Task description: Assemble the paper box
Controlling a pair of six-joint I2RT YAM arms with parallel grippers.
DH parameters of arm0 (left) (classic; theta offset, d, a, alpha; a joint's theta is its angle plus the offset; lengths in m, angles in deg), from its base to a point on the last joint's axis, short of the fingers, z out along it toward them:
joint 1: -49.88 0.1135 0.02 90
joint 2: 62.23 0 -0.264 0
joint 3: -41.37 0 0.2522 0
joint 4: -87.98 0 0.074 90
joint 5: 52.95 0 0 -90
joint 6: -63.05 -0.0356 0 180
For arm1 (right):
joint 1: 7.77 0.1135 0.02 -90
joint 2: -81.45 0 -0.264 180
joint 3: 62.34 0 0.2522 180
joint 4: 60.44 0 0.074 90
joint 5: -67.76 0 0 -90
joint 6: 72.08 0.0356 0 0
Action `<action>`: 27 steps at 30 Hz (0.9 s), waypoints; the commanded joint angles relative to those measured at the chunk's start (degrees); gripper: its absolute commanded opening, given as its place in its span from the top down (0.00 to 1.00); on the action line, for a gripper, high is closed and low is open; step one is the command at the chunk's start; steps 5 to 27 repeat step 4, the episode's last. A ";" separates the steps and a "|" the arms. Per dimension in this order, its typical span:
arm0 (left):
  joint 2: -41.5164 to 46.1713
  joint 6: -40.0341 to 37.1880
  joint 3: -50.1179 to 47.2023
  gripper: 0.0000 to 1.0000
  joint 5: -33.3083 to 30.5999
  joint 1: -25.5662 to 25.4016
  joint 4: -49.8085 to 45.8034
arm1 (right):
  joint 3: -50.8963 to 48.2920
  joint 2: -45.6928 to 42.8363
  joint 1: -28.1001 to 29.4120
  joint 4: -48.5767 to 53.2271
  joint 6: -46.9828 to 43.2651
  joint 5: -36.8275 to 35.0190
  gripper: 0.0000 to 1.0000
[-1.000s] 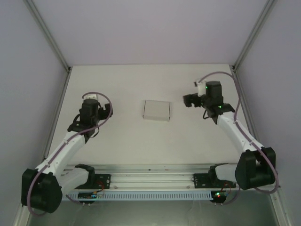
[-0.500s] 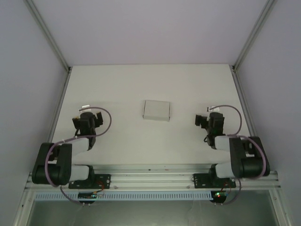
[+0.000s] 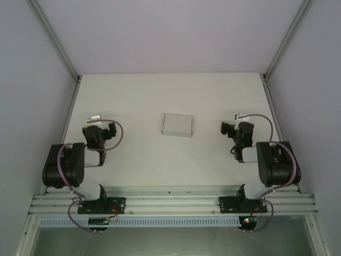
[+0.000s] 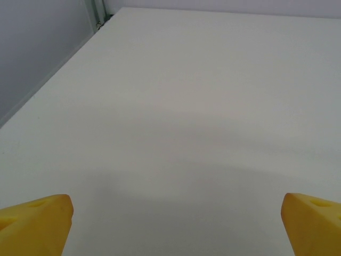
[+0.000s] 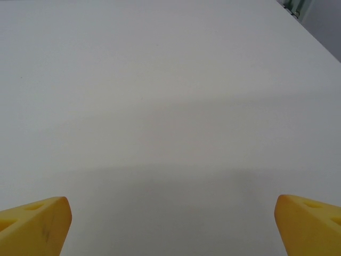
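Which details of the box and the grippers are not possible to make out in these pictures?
- Top view: paper box too small; its flaps and seams are unreadable.
- Left wrist view: left gripper mostly cut off by bottom edge.
- Right wrist view: right gripper, the same.

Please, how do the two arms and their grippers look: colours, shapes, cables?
The left arm and right arm have bulky black joints and white links; a thin mauve cable loops along each. The left gripper and right gripper have yellow, wedge-shaped fingertips.
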 commanded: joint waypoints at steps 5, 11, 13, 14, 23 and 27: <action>0.36 -1.39 1.90 0.00 0.56 -0.93 0.11 | 1.07 0.22 0.14 -0.52 -0.88 1.65 0.00; 0.36 -1.39 1.90 0.00 0.56 -0.93 0.11 | 1.07 0.22 0.14 -0.52 -0.88 1.65 0.00; 0.36 -1.39 1.90 0.00 0.56 -0.93 0.11 | 1.07 0.22 0.14 -0.52 -0.88 1.65 0.00; 0.36 -1.39 1.90 0.00 0.56 -0.93 0.11 | 1.07 0.22 0.14 -0.52 -0.88 1.65 0.00; 0.36 -1.39 1.90 0.00 0.56 -0.93 0.11 | 1.07 0.22 0.14 -0.52 -0.88 1.65 0.00; 0.36 -1.39 1.90 0.00 0.56 -0.93 0.11 | 1.07 0.22 0.14 -0.52 -0.88 1.65 0.00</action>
